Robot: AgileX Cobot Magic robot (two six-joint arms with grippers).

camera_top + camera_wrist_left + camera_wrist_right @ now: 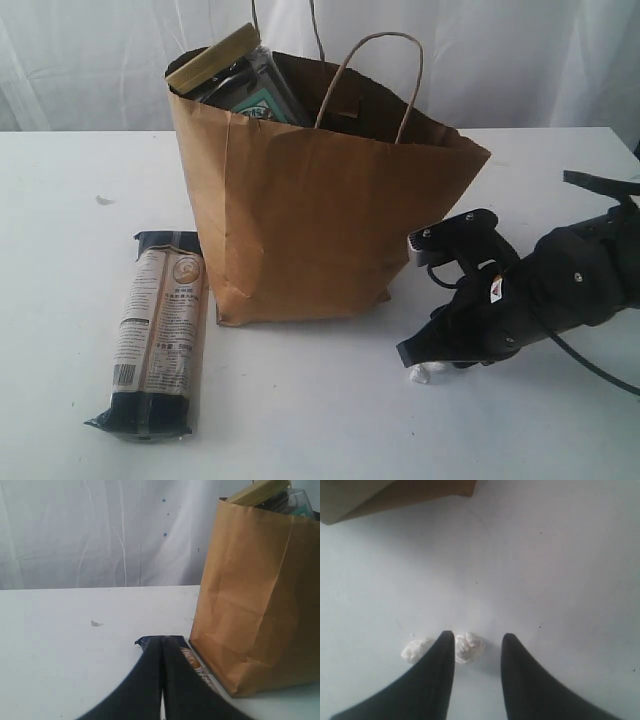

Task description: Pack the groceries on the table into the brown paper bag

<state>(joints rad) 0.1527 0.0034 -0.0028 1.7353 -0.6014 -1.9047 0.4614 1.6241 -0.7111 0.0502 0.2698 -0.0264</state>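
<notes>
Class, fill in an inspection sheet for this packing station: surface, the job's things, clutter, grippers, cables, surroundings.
Surface: white table, a few small marks.
Job's things: brown paper bag upright and open. A tan-lidded jar sticks out of its top. A long dark-blue/beige packet lies flat on the table beside the bag.
Clutter: two white crumbs together near the bag; a small scrap apart, beyond the packet.
Grippers: left gripper shut, empty, the packet's end just past its tips. Right gripper open, one crumb between its jaws, nothing gripped.
Cables: black cable trailing behind the right gripper.
Surroundings: white curtain behind the table.
</notes>
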